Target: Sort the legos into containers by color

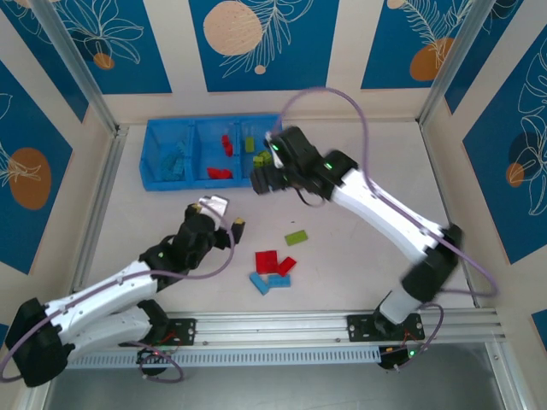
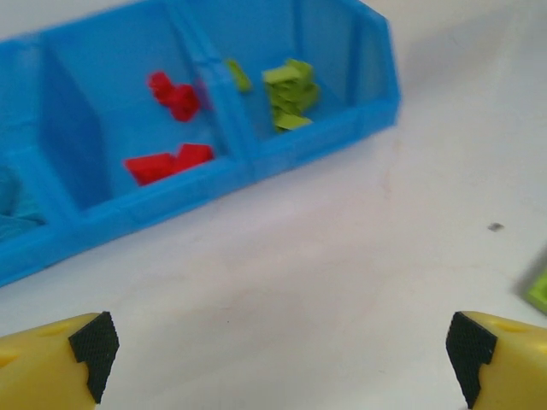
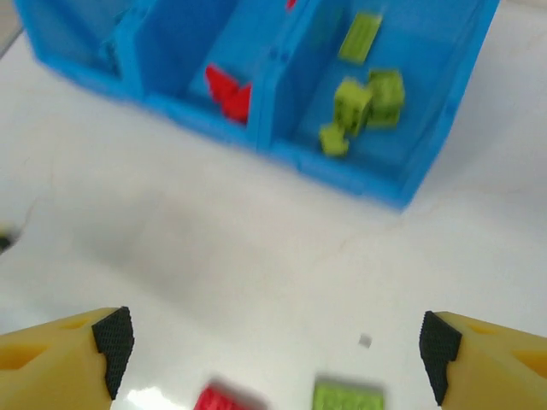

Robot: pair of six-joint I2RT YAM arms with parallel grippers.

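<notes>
The containers are three compartments of one blue tray (image 1: 159, 152) at the back of the table. Light blue legos (image 1: 175, 159) lie in its left one, red legos (image 1: 220, 172) in the middle, lime green legos (image 1: 254, 144) in the right. On the table lie a loose green brick (image 1: 297, 237), a flat red plate (image 1: 267, 260), a small red brick (image 1: 285, 266) and blue bricks (image 1: 259, 283). My right gripper (image 1: 263, 175) hangs open and empty by the tray's near right corner. My left gripper (image 1: 226, 215) is open and empty over bare table before the tray (image 2: 291, 149).
Metal frame posts (image 1: 102, 120) rise at the back corners, and a rail (image 1: 342, 325) runs along the near edge. In the right wrist view the green compartment (image 3: 427, 162) lies ahead, with a loose green brick (image 3: 346, 398) and a red one (image 3: 222, 400) below my open right gripper (image 3: 275, 342).
</notes>
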